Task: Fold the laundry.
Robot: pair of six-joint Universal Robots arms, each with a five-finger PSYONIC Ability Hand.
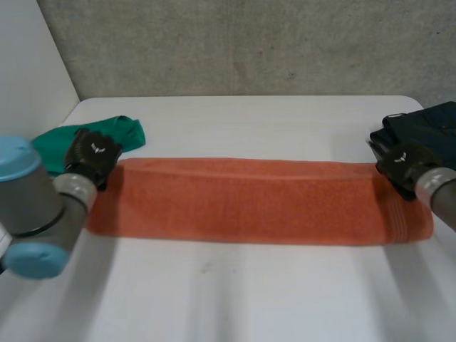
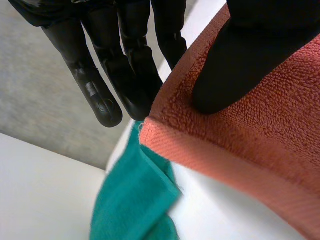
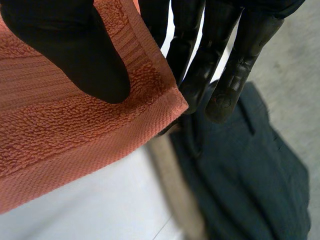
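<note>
An orange towel (image 1: 249, 201) lies folded into a long band across the middle of the white table (image 1: 235, 299). My left hand (image 1: 91, 158) is at the towel's far left corner. In the left wrist view its thumb (image 2: 235, 65) presses down on the orange towel (image 2: 260, 145) and its fingers (image 2: 125, 75) reach under the corner, pinching it. My right hand (image 1: 400, 165) is at the far right corner. There its thumb (image 3: 75, 50) lies on the orange towel (image 3: 60, 145) with the fingers (image 3: 220, 65) beneath the corner, pinching it too.
A green cloth (image 1: 92, 137) lies crumpled at the far left, just behind the towel's corner, and shows as green cloth (image 2: 135, 200) under my left hand. A dark garment (image 1: 427, 125) sits at the far right edge, seen as dark garment (image 3: 250, 180) beyond my right fingertips.
</note>
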